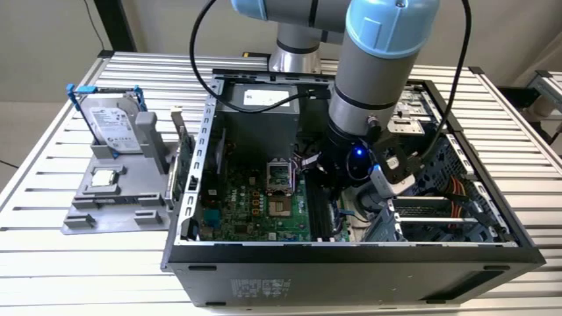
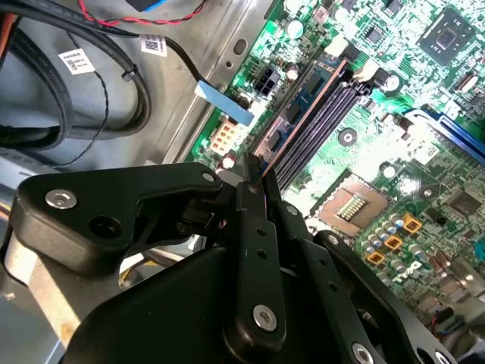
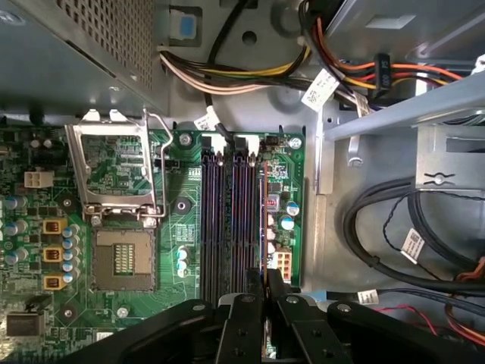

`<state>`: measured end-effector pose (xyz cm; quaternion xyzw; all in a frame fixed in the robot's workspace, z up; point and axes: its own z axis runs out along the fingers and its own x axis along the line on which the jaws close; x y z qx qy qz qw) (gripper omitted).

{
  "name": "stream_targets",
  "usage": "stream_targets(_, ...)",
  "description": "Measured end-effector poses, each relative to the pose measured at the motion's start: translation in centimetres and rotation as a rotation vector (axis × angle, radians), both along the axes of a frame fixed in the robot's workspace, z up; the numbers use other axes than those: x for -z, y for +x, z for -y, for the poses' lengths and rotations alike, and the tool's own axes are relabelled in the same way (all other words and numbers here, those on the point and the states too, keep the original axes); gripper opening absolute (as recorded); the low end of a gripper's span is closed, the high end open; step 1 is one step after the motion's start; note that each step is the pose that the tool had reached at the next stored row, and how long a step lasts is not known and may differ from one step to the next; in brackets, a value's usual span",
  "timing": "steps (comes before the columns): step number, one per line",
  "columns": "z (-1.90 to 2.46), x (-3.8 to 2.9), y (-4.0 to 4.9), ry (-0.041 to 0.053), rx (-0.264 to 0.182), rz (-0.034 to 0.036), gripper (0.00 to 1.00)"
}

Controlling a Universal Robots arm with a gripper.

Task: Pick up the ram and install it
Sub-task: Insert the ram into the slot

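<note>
On a slatted metal table (image 1: 79,263), an open computer case (image 1: 351,253) is entered by the gripper (image 2: 256,178), whose fingers are clamped on the ram (image 2: 303,102), seen edge-on over the motherboard's memory slots (image 3: 231,220).

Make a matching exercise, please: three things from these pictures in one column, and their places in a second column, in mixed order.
Things:
1. the ram
2. hard drive
3. processor socket

Places:
A. outside the computer case, standing in a grey holder
B. on the motherboard, metal cover open
C. at the memory slots, in the end effector's grip

Pairs: 1-C, 2-A, 3-B
</note>
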<state>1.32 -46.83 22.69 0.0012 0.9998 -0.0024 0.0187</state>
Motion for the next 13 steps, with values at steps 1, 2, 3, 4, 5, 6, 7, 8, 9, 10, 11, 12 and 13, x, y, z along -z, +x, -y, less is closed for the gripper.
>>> stream_targets(1, 0.0, 0.12, -0.01, -0.0005, 0.0, 0.0, 0.0)
stream_targets(2, 0.0, 0.21, -0.01, -0.001, 0.0, 0.0, 0.0)
stream_targets(3, 0.0, 0.25, -0.02, -0.0012, 0.0, 0.0, 0.0)
stream_targets(4, 0.01, 0.26, -0.03, -0.0013, 0.0, 0.0, 0.0)
stream_targets(5, 0.01, 0.25, -0.03, -0.0013, 0.0, 0.0, 0.0)
stream_targets(6, 0.01, 0.26, -0.03, -0.0013, 0.0, 0.0, 0.0)
stream_targets(7, 0.01, 0.26, -0.03, -0.0014, 0.0, 0.0, 0.0)
stream_targets(8, 0.0, 0.32, -0.04, -0.0011, 0.0, 0.0001, 0.0)
stream_targets(9, -0.03, 0.4, -0.04, -0.0008, 0.0, 0.0001, 0.0)
stream_targets(10, -0.04, 0.47, -0.04, -0.0011, 0.0, 0.0, 0.0)
stream_targets(11, -0.05, 0.54, -0.04, -0.0012, 0.0, 0.0001, 0.0)
stream_targets(12, -0.07, 0.65, -0.04, -0.0012, 0.0, 0.0, 0.0)
stream_targets(13, -0.09, 0.71, -0.04, -0.0012, 0.0, 0.0001, 0.0)
